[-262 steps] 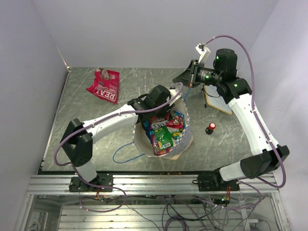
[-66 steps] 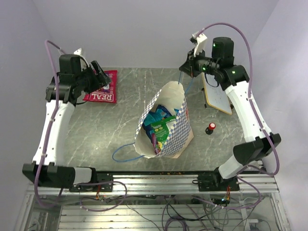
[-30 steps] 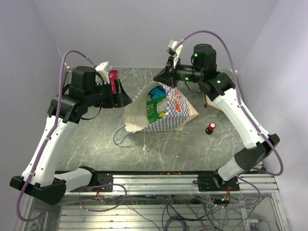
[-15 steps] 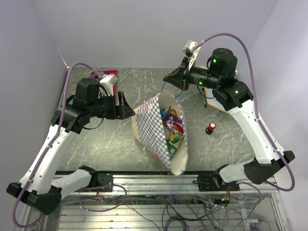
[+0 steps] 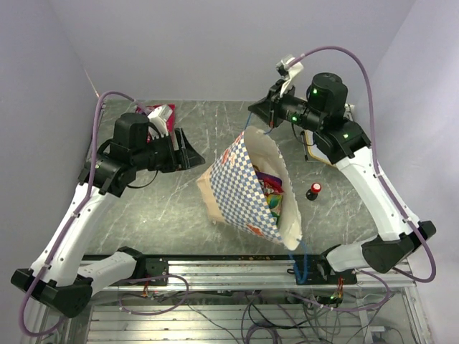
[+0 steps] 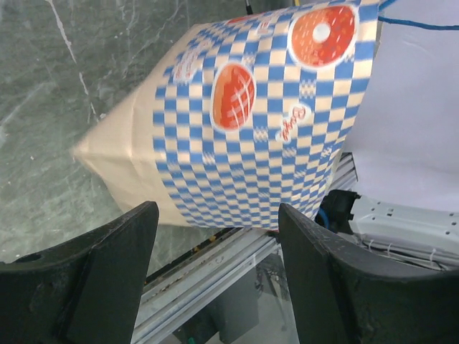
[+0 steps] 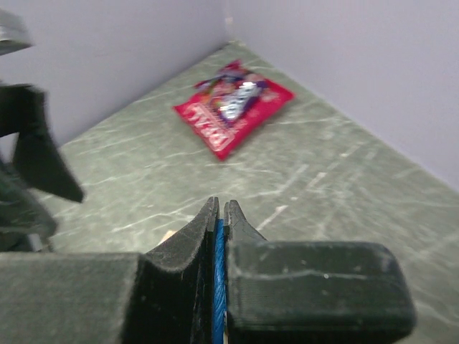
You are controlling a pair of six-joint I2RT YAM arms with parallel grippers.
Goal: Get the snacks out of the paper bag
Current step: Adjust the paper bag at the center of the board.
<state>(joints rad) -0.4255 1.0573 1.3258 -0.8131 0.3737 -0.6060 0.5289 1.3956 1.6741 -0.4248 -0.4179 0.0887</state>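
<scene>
Snacks (image 5: 271, 188) in paper bag (image 5: 247, 190) — knob (image 5: 314, 190) right of it

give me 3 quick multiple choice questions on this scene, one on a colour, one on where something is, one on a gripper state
1. The right gripper pinches the cord of the bag. What colour is the cord?
A) blue
B) red
C) white

2. Where is the red packet?
A) inside the bag
B) flat on the table, near its far left corner
C) between the left fingers

3. How is the left gripper?
A) shut on the bag
B) open, holding nothing
C) shut on a packet

Answers:
1 A: the right wrist view shows a blue strand clamped between the closed fingers.
2 B: the packet lies on the green surface close to where the walls meet.
3 B: the left wrist view shows the fingers spread wide, with the bag beyond them and nothing between them.
</scene>
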